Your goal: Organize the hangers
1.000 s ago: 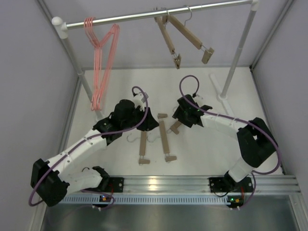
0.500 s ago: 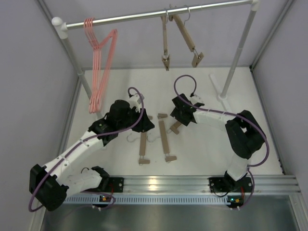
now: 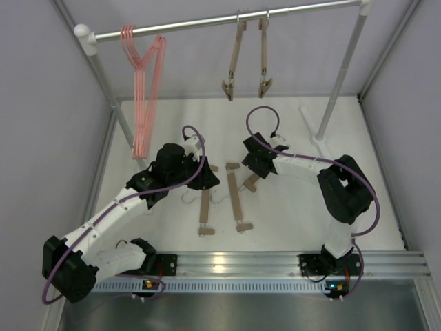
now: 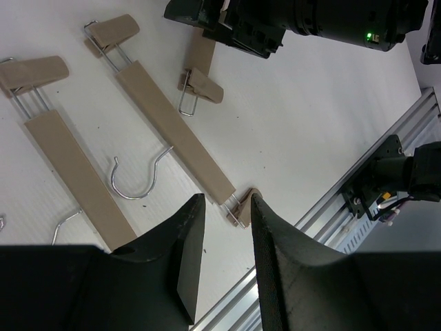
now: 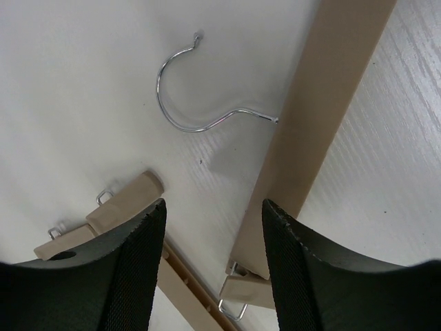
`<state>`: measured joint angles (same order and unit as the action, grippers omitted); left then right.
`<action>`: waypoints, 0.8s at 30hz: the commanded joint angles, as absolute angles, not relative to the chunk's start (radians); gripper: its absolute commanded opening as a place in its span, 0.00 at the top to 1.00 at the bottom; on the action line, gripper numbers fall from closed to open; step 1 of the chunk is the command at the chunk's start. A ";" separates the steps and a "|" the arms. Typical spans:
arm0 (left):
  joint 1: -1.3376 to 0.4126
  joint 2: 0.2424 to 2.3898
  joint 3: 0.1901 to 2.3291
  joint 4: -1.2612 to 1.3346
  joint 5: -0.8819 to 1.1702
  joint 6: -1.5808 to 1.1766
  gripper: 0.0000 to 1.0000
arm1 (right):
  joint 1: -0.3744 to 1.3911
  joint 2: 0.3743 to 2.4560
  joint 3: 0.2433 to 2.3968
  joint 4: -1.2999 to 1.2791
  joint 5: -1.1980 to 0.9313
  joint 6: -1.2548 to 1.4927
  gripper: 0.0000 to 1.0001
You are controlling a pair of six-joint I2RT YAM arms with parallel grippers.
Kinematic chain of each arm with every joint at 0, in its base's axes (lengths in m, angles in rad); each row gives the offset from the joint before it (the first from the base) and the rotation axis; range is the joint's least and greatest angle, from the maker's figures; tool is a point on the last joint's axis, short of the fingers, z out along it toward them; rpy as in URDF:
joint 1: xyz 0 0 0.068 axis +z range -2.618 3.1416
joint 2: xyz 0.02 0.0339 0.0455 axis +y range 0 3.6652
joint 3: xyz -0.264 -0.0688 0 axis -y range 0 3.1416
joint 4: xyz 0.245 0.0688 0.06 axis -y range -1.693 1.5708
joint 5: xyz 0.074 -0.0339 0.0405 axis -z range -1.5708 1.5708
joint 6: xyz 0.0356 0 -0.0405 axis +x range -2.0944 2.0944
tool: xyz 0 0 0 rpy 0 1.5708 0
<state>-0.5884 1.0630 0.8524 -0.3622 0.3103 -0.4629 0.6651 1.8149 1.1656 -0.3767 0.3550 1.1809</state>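
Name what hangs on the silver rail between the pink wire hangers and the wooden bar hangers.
Nothing: the top view shows that silver rail stretch bare.

One tan wooden bar hanger [image 3: 251,182] partly under the right gripper [image 5: 212,214] from above, its upper end cut by the right wrist view's top edge, thin pink wire hangers [image 3: 140,134] overlapping, count unclear, left gripper [image 4: 224,203] with tips hidden in the top view

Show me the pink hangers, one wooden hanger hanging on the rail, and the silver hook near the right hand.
pink hangers [image 3: 138,141], top view, bundle's lower end
wooden hanger [image 3: 264,55], top view, middle of its bar
silver hook [image 5: 159,89], right wrist view, its bend
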 commanded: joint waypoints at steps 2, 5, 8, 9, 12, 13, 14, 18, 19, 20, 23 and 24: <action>-0.578 1.055 0.841 -0.347 0.331 -0.445 0.62 | 0.690 1.810 1.135 -0.413 0.399 1.213 0.44; -0.578 1.060 0.839 -0.347 0.334 -0.446 0.63 | 0.692 1.793 1.114 -0.414 0.414 1.215 0.44; -0.577 1.060 0.839 -0.347 0.336 -0.446 0.63 | 0.690 1.783 1.086 -0.414 0.416 1.219 0.44; -0.577 1.060 0.839 -0.347 0.334 -0.446 0.63 | 0.690 1.778 1.078 -0.414 0.416 1.221 0.44; -0.574 1.058 0.838 -0.348 0.336 -0.445 0.63 | 0.687 1.764 1.052 -0.416 0.416 1.220 0.44; -0.574 1.060 0.838 -0.347 0.334 -0.446 0.63 | 0.689 1.758 1.034 -0.416 0.416 1.221 0.44; -0.574 1.058 0.836 -0.347 0.334 -0.445 0.63 | 0.689 1.750 1.025 -0.416 0.417 1.224 0.44; -0.572 1.060 0.836 -0.345 0.339 -0.449 0.63 | 0.689 1.689 0.994 -0.423 0.439 1.213 0.44; -0.572 1.060 0.836 -0.347 0.341 -0.448 0.63 | 0.687 1.678 0.991 -0.431 0.445 1.207 0.44; -0.572 1.060 0.838 -0.347 0.341 -0.449 0.63 | 0.687 1.668 0.986 -0.448 0.455 1.203 0.44; -0.571 1.055 0.836 -0.347 0.339 -0.451 0.63 | 0.686 1.626 0.959 -0.457 0.457 1.198 0.44; -0.571 1.055 0.835 -0.345 0.339 -0.451 0.63 | 0.686 1.606 0.951 -0.457 0.456 1.195 0.44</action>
